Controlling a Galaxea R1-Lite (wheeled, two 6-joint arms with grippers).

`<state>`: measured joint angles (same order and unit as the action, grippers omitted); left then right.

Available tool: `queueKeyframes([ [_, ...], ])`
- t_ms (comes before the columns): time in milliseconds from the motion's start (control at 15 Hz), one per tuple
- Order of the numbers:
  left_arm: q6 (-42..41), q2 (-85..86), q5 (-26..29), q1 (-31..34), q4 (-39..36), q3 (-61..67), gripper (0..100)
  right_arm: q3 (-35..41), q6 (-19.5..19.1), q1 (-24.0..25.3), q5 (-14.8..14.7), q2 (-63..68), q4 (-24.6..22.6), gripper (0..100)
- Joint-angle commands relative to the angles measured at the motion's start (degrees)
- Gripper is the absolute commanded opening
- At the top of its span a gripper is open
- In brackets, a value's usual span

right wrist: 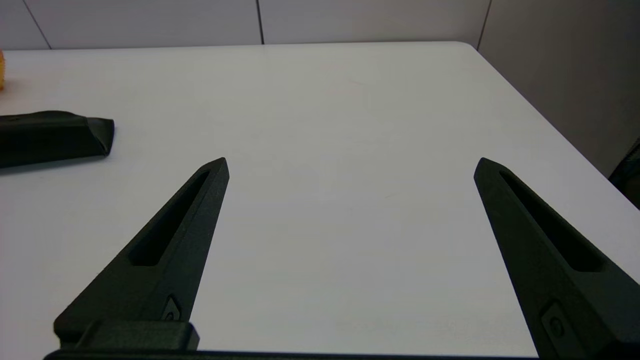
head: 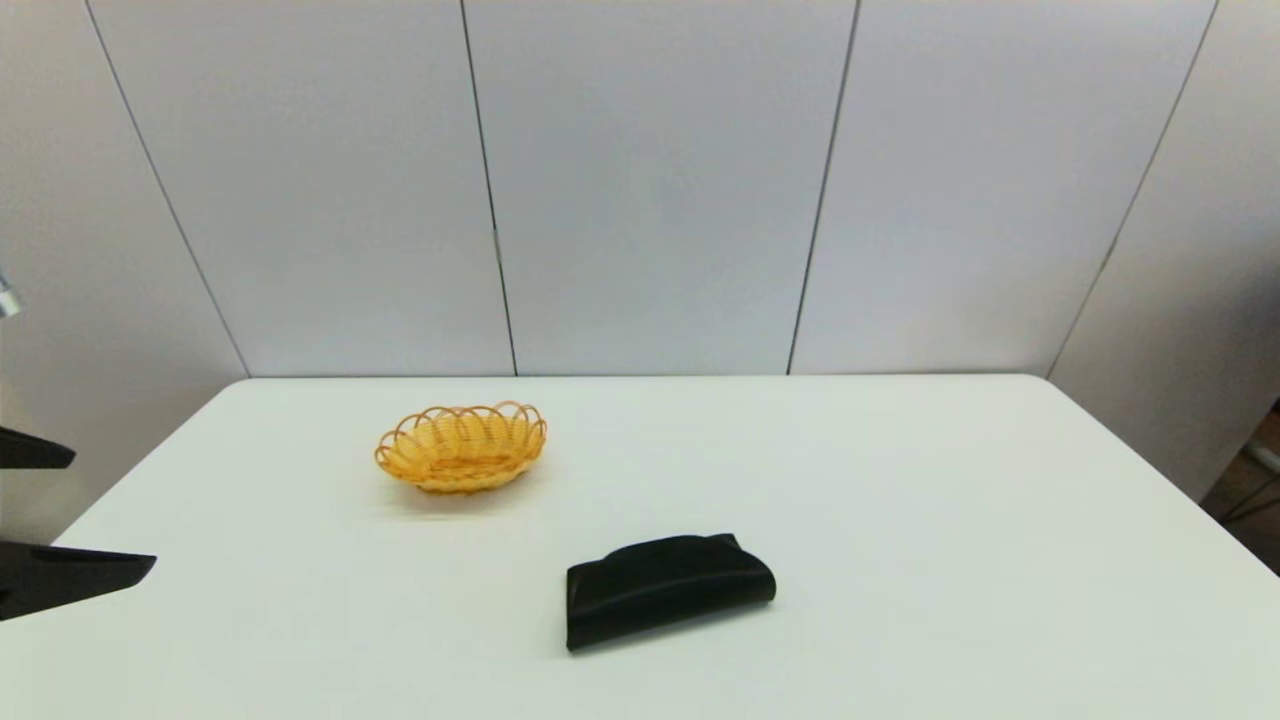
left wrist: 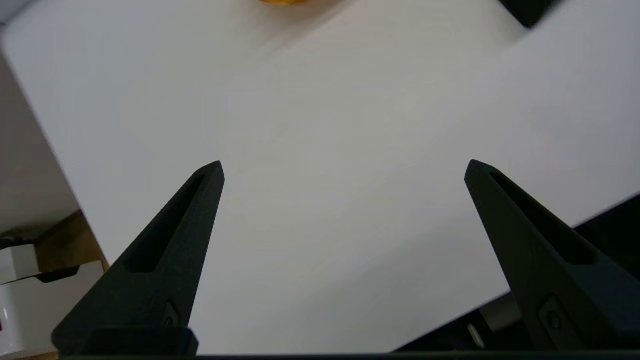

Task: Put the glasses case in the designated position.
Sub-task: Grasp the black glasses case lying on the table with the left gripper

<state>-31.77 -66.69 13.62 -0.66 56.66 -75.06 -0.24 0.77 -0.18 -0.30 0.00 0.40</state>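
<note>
The matte black glasses case [head: 668, 589] lies flat on the white table [head: 950, 520], near its front middle, with nothing touching it. One wedge end of the glasses case [right wrist: 55, 136] shows in the right wrist view. My left gripper [head: 95, 510] is at the table's left edge, open and empty; in its own view the left gripper [left wrist: 344, 166] hovers over bare tabletop. My right gripper [right wrist: 351, 162] is open and empty over bare table to the right of the case; it is outside the head view. The designated position has no mark that I can see.
An orange-yellow wicker basket [head: 461, 446] stands behind and left of the case, empty. Grey wall panels [head: 650, 180] close off the back. The table's right edge [head: 1180, 490] drops off beside a dark floor area.
</note>
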Motion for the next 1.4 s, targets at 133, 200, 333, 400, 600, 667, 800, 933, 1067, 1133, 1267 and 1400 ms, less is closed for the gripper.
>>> queueKeyframes([
  [133,-5.23,-16.89,2.73,-2.95,6.27,-12.83,100,-0.02,0.02,0.01,0.04,0.00,-0.05,100],
  [200,-5.41,-19.17,2.99,-3.65,8.38,-15.38,100,-0.02,0.02,0.01,-0.05,0.00,-0.05,100],
  [333,-7.52,-24.45,3.87,-4.53,16.64,-23.03,100,0.07,0.02,0.01,-0.05,0.00,-0.05,100],
  [400,-9.63,-26.91,3.87,-4.70,19.28,-26.54,100,-0.02,0.02,0.01,-0.05,0.00,0.04,100],
  [600,-12.18,-32.01,3.87,-4.79,20.59,-29.80,100,0.07,0.02,0.01,0.04,0.00,0.04,100],
  [667,-12.18,-34.20,3.79,-4.79,20.77,-31.99,100,-0.02,0.02,0.01,-0.05,0.00,0.04,100],
  [800,-11.47,-37.72,3.70,-6.46,21.03,-36.21,100,-0.02,0.02,0.01,-0.05,0.00,-0.05,100],
  [933,-10.24,-41.23,3.52,-8.22,20.77,-38.76,100,-0.02,0.02,0.01,0.04,0.00,0.04,100],
  [1067,-4.88,-43.61,3.26,-10.50,18.40,-38.76,100,-0.02,0.02,0.01,-0.05,0.00,0.04,100],
  [1133,-1.45,-44.14,3.17,-12.17,17.87,-38.76,100,0.07,0.02,0.01,-0.05,0.00,0.04,100],
  [1267,4.87,-44.66,3.17,-15.87,16.99,-38.76,100,-0.02,0.02,0.01,-0.05,0.00,0.04,100],
  [1400,10.59,-44.75,3.26,-19.20,15.76,-38.76,100,-0.02,0.02,0.01,-0.05,0.00,0.04,100],
])
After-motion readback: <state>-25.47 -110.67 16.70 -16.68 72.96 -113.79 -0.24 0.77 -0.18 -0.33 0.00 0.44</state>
